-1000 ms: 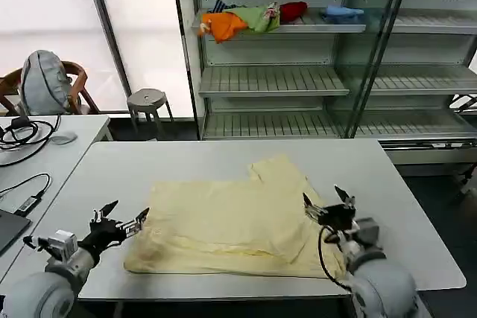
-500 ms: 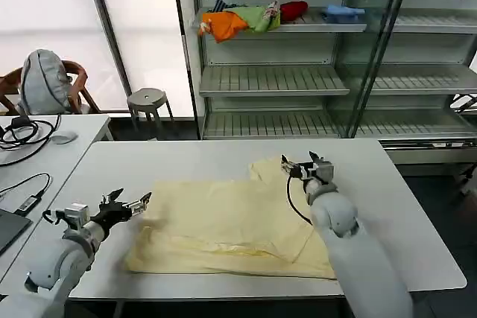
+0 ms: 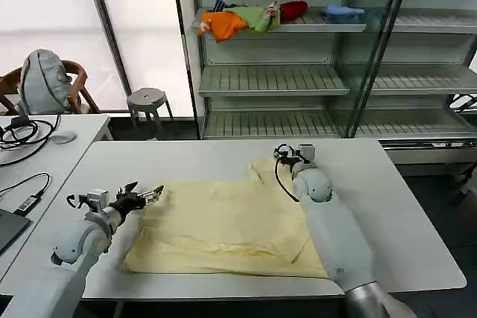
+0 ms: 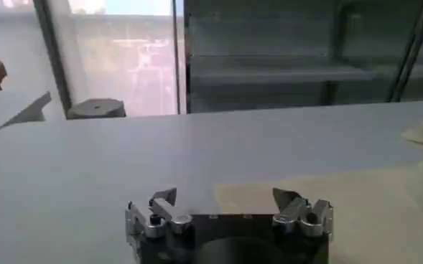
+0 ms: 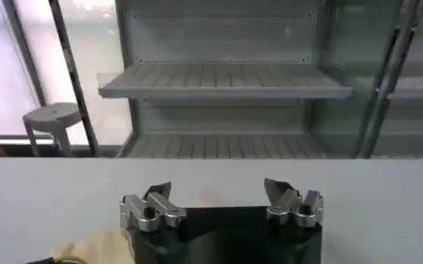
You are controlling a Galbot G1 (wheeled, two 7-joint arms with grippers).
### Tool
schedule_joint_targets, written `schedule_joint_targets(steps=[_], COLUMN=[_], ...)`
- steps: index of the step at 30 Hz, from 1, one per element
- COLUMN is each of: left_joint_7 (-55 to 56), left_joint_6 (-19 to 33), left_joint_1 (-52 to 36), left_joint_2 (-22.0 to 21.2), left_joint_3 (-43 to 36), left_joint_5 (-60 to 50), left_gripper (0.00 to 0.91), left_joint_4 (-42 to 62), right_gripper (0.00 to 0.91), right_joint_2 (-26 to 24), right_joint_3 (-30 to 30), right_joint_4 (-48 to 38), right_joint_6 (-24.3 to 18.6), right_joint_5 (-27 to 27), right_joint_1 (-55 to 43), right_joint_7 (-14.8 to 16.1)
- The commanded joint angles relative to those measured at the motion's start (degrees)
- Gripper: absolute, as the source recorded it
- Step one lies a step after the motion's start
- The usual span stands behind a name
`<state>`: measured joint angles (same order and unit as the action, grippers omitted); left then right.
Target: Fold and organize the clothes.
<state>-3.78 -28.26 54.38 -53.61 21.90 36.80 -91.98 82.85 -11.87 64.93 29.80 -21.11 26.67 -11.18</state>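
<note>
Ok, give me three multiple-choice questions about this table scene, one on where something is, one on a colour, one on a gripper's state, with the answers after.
1. Where is the right gripper?
A. at the T-shirt's far edge
B. on the shelf
C. off the table's near edge

2. What colour is the T-shirt?
A. dark blue
B. pale yellow
C. red

3. How are the left gripper's fingers?
A. clamped on the shirt
B. open, holding nothing
C. shut on a cable

Answers: 1 A, it hangs over the far edge of the cloth on the table. 2 B, the cloth is pale yellow. 3 B, the left wrist view shows the fingers spread with nothing between them.
</note>
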Motion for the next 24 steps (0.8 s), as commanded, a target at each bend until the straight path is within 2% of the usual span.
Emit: schedule_joint_targets(steps=[1,8,9,10,11,12,16,24], left_joint_7=[-0.28,-0.22,-0.22,-0.21,-0.18,-0.15,-0.23,-1.15], left_joint_6=[0.26,0.96,0.94,0.87,0.82,0.75,0.62,0.59], left_joint_1=[-4.58,-6.00,-6.03,-6.15,-6.19,-6.25,-6.23,-5.73], left_joint_2=[-0.23,-1.03,-1.10,-1.22,-1.28,-1.30,-1.24,-1.16], left_joint_3=[-3.10,-4.10,-4.15,-4.30,-4.41,-4.48,-4.68,-4.85], left_joint_5=[-0.11,-0.82,-0.89,-1.14,-1.36,-1.56,-2.04,-2.08], left_gripper=[0.907,0.907,0.907,0.534,0.060,0.020,0.020,0.020], left_joint_4=[4.76,6.58,6.61,6.68,6.73,6.77,6.82,6.10], right_gripper=[0.907,0.907,0.846,0.474,0.000,0.000,0.000,0.000], right_joint_2=[2.77,3.08,2.99,2.90,2.82,2.61,2.08,2.14], right_joint_3=[-0.05,-0.05,-0.07,-0.08,-0.09,-0.09,-0.17,-0.09], right_joint_4=[-9.21,-9.85,-9.82,-9.75,-9.59,-9.34,-8.19,-7.40], right_joint_6=[-1.97,-2.00,-1.97,-1.90,-1.82,-1.67,-0.25,0.35], right_joint_5=[0.98,1.01,0.95,0.91,0.81,0.58,-1.07,-1.11], right_joint_1=[-2.96,-3.20,-3.19,-3.17,-3.13,-3.05,-2.64,-1.92], right_joint_7=[1.30,1.40,1.32,1.24,1.23,1.12,0.76,0.61])
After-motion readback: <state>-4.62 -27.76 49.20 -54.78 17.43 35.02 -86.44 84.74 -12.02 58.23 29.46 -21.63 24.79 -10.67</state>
